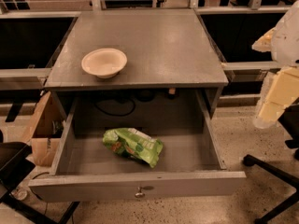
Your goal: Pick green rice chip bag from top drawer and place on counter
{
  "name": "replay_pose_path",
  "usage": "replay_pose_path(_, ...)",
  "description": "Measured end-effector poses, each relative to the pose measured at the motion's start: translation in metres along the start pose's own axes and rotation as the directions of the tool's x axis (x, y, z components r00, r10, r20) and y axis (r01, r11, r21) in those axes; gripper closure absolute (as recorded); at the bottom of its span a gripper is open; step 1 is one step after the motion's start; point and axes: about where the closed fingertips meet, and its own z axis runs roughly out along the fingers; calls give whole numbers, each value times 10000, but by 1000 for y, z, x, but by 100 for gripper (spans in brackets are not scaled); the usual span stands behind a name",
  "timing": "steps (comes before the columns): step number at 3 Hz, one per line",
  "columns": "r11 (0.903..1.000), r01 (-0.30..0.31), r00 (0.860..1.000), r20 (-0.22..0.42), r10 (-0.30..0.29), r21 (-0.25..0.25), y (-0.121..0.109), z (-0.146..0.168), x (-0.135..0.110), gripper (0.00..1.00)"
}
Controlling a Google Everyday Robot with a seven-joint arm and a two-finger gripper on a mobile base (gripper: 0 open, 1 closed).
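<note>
The green rice chip bag lies crumpled on the dull grey floor of the top drawer, a little left of middle and clear of every wall (white and orange print faces up). The drawer stands wide open under the scuffed counter, where a cream bowl sits front left. A cardboard box stands on the left. The gripper hangs at the right edge, well apart from the bag; it is spread open.
</note>
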Motion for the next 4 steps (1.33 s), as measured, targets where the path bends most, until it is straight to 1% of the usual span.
replay_pose_path(1,10000,0,10000,0,0,0,0,0,0,0)
replay_pose_path(2,10000,12,9999,166,-13,73,-3,7,-6,0)
replay_pose_path(3,10000,29,9986,525,-32,66,3,30,-30,0)
replay_pose_path(4,10000,-17,9947,1029,13,36,8,93,-69,0)
